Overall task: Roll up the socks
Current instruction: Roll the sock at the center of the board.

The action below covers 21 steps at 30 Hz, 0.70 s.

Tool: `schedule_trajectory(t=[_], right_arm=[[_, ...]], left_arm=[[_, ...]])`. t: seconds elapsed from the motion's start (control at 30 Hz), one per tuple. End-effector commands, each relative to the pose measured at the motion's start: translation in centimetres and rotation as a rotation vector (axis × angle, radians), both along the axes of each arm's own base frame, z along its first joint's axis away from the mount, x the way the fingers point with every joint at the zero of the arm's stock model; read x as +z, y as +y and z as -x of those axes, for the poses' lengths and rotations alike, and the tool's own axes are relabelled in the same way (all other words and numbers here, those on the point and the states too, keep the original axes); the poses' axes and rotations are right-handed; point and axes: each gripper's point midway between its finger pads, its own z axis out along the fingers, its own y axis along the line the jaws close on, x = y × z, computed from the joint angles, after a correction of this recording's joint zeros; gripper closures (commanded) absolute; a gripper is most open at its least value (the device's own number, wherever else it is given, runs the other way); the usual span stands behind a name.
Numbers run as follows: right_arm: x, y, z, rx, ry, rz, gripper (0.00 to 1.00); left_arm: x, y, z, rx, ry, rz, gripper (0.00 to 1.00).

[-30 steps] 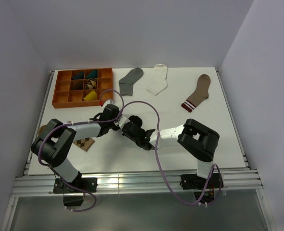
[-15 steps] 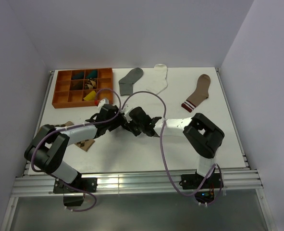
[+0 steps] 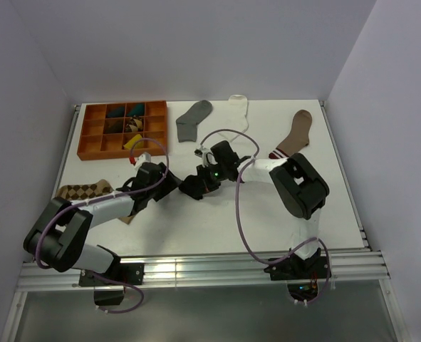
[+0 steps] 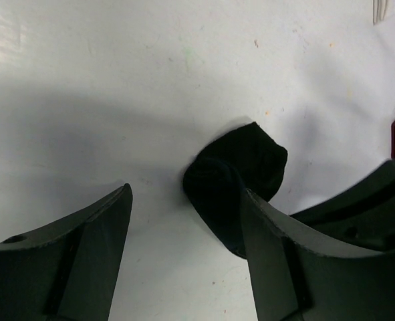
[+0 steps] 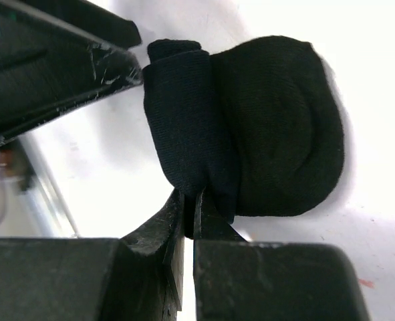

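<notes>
My right hand [image 5: 189, 200] is pinched tight on the rolled edge of the black sock [image 5: 271, 127], which lies half rolled on the white bench [image 4: 117, 80]; my left hand [image 4: 184, 217] gapes wide, holding nothing, the sock beyond its fingertips. The grey sock [image 3: 194, 119] and white sock [image 3: 238, 107] lie flat near the far edge.

Orange divided tray [image 3: 89, 135] far left, diamond-patterned sock [image 3: 82, 191] nearer, striped-cuff brown sock [image 3: 295, 135] far right.
</notes>
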Motion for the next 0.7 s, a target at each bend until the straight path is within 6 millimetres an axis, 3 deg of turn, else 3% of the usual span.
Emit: schedule_trajectory(t=[0.0, 0.33, 0.67], right_arm=[[-0.7, -0.3, 2.2, -0.008, 0.242, -0.048, 1.0], [-2.4, -1.1, 1.0, -0.069, 0.355, -0.032, 1.0], [-3.1, -1.3, 0.8, -0.081, 0.363, -0.011, 1.0]], left_arm=[[2.2, -1.4, -0.6, -0.036, -0.082, 0.09, 0.3], [0.5, -2.9, 0.2, -0.059, -0.038, 0.136, 0.35], [-2.6, -2.7, 0.1, -0.016, 0.046, 0.095, 0.43]])
